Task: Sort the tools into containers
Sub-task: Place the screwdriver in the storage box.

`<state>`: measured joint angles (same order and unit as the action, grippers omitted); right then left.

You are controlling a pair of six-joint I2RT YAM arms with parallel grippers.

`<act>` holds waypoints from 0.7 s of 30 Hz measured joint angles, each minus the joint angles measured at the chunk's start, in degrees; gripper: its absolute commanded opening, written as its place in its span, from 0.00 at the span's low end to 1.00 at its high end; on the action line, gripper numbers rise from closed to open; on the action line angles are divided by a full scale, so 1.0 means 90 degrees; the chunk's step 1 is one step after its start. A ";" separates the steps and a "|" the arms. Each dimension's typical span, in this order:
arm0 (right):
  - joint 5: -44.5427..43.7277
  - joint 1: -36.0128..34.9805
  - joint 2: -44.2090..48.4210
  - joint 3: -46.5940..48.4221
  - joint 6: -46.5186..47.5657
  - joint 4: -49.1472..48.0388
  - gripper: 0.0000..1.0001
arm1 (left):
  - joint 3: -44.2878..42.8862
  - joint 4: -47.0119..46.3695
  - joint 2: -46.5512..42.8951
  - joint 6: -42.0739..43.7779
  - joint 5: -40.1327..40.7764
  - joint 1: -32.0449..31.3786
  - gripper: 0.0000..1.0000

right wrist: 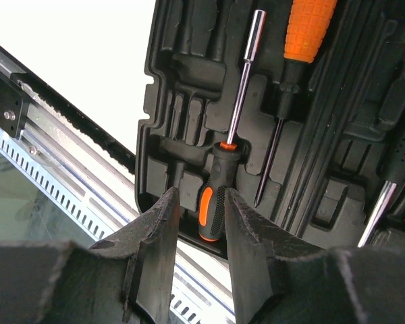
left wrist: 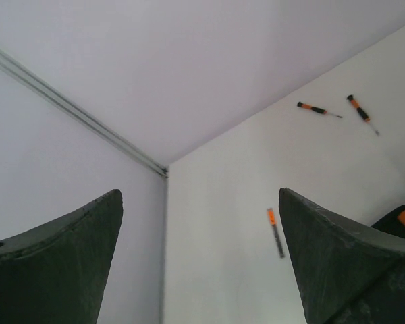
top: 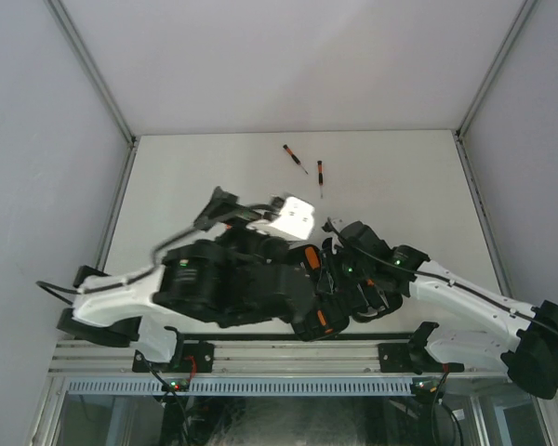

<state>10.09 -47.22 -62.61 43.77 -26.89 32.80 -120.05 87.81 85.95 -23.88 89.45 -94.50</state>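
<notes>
Plainly, I had several tools (right wrist: 309,27) slotted in the case (right wrist: 165,74), my right pincer (right wrist: 200,191) half-closed above one screwdriver (right wrist: 214,169), grip empty, the left pincer (left wrist: 200,192) spread empty, and three small screwdrivers (left wrist: 318,109) loose on the tabletop (left wrist: 243,169).

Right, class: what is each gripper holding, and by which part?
Left gripper: nothing, open. Right gripper: nothing, part open above the butt end of a screwdriver handle lying in the tool case.
</notes>
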 measured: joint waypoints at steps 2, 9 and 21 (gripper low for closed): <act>-0.0032 0.0000 0.0102 0.0000 -0.0046 0.0058 0.33 | -0.0219 -0.0019 0.0457 0.0442 -0.0010 0.0032 1.00; -0.0206 -0.0002 0.0544 -0.0019 -0.0192 0.0175 0.33 | 0.0469 -0.1826 0.0146 0.2195 -0.1039 0.0039 1.00; -0.0284 -0.0002 0.0789 -0.0032 -0.0423 0.0202 0.33 | 0.3602 -0.8335 -0.4481 0.3818 -0.4374 0.1649 1.00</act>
<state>7.53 -47.24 -55.51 43.48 -30.70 34.61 -87.64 12.80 45.63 10.48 50.09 -79.66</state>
